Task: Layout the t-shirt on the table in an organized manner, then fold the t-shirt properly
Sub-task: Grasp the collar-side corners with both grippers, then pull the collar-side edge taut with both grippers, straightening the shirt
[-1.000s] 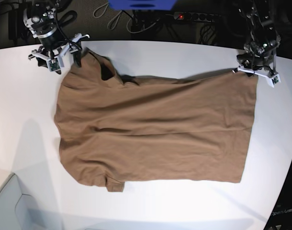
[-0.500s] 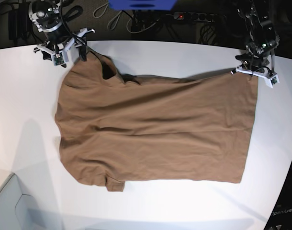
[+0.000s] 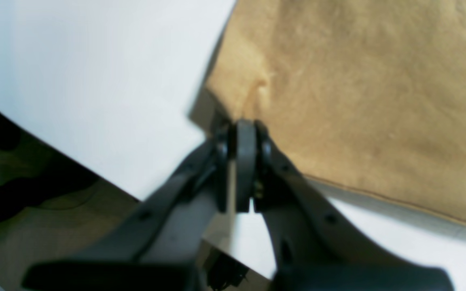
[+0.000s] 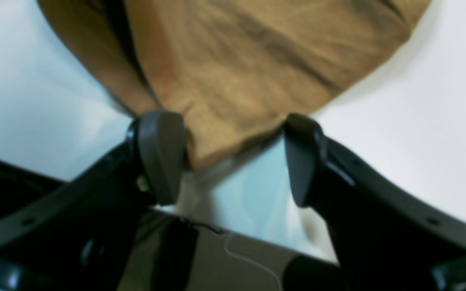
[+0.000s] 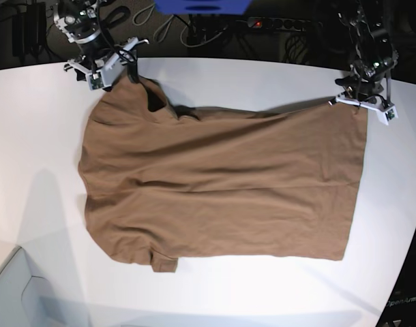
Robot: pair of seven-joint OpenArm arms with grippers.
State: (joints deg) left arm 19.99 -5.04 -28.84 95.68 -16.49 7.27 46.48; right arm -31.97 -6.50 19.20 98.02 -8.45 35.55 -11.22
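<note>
Base view: left gripper (image 5: 359, 100) clamped on t-shirt (image 5: 221, 184) corner; right gripper (image 5: 112, 66) apart.

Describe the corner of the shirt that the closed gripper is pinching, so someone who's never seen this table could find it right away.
Start at the white table, where the brown t-shirt lies spread out. Follow its straight bottom hem, on the base view's right, up to the far corner. That corner sits between the shut jaws of the left gripper; the sleeve end by the right gripper lies between open jaws.
</note>
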